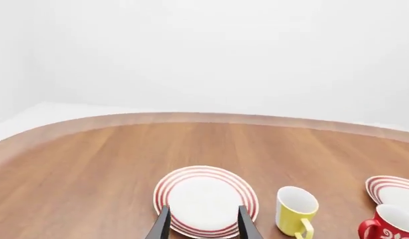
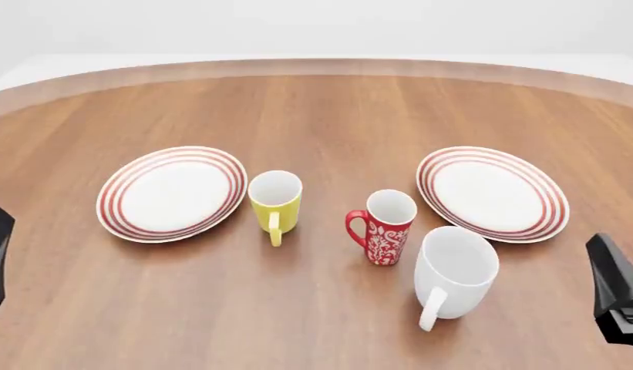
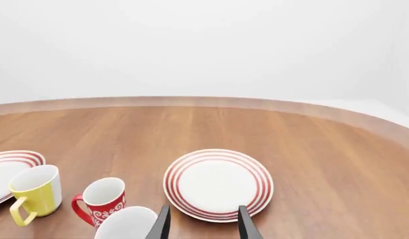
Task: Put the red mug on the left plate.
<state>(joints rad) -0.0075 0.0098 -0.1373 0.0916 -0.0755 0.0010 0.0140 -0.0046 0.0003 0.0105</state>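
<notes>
There are no words, numbers, brands or signs to read in any of the pictures. The red mug (image 2: 383, 229) has only a white flower pattern on its side, with no letters in it. The left plate (image 2: 172, 193) has only thin red rings around its rim.

A yellow mug (image 2: 275, 199) stands upright on the wooden tabletop (image 2: 327, 116), handle toward the camera. A larger plain white mug (image 2: 455, 272) stands near the front right, just beside a red-ringed white plate (image 2: 492, 193) at the right.
</notes>
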